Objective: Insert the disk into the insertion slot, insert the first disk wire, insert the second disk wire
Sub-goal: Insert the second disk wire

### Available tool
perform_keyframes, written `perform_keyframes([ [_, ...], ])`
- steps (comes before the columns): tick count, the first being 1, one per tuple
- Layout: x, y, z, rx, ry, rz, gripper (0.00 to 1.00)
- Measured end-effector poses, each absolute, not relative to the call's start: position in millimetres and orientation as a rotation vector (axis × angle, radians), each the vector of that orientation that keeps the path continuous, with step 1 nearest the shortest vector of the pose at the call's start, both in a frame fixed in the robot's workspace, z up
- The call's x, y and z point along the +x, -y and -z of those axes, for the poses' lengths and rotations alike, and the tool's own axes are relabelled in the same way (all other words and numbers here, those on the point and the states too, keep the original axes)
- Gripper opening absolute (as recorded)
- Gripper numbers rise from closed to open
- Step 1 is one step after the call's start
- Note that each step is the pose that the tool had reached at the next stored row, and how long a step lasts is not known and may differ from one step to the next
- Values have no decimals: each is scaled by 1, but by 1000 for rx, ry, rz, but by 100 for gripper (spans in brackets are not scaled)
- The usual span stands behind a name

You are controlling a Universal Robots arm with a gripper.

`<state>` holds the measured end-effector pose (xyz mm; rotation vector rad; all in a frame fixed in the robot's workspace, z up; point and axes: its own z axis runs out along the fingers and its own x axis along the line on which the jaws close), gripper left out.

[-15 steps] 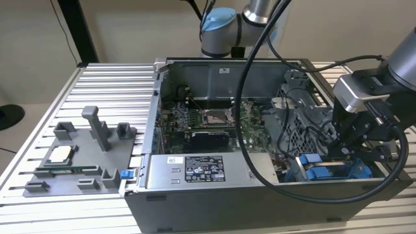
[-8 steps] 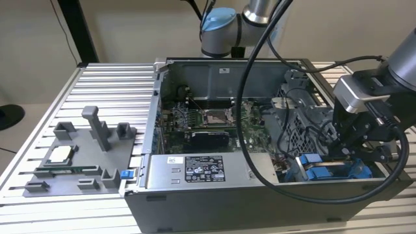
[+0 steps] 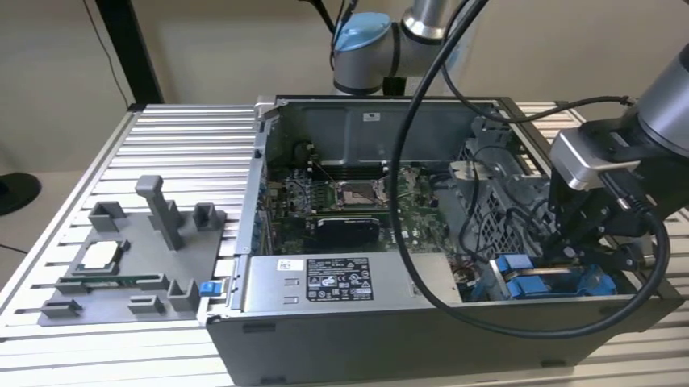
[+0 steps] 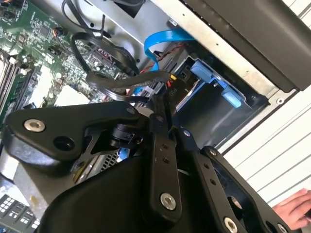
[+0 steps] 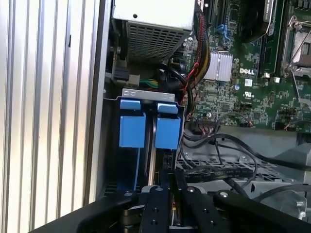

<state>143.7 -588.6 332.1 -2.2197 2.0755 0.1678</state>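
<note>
Now the pincer (image 3: pixel 569 251) is reaching down into the open computer case (image 3: pixel 356 339) at the exterior view's right, its fingers (image 4: pixel 163 116) pressing together on a black wire (image 4: pixel 116 80) beside the insertion slot (image 5: pixel 148 145). Blue tabs (image 5: pixel 132 124) are standing upright in that slot; whether the disk is sitting there, I cannot tell.

Silver arm (image 3: pixel 667 105), pale blue joint caps; black gripper (image 4: pixel 163 121), silver screws, looping black cables.

The arm (image 3: pixel 646 105) reaches down at the exterior view's right, its gripper (image 3: pixel 582 242) pointing downward, fingers (image 4: pixel 163 145) nearly together.
</note>
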Motion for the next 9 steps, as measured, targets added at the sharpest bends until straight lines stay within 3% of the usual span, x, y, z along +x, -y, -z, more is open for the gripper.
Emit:
perform_keyframes([
  [1,144,589,-332,-2220,-2075,-168,100],
  [9,144,589,-358,-2220,-2075,-168,100],
])
